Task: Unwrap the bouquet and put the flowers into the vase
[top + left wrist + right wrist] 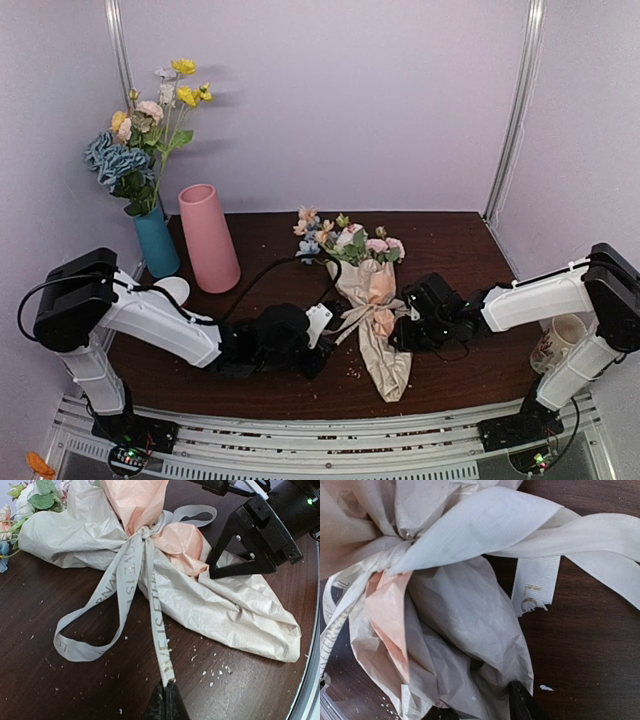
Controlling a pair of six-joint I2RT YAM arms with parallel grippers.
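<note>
Left gripper [165,705]: shut on the tail of the cream ribbon [150,605]. Right gripper [480,707]: part-open astride the wrapping paper [465,620]; I cannot tell whether it grips. Bouquet [375,320]: mid-table between my arms, knot tied, paper on, flowers [350,242] at its far end. I judge nothing unwrapped yet. Vase [208,238]: far left, well apart. The paper tip nears the table [460,240] near edge; open room lies far right.

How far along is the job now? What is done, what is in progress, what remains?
Done: nothing yet; the bouquet lies wrapped, its ribbon knotted. In hand: the left pincer is shut on a ribbon tail; the right pincer sits at the paper, grip unclear. Left: untie, unwrap, put the flowers into the vase.
</note>
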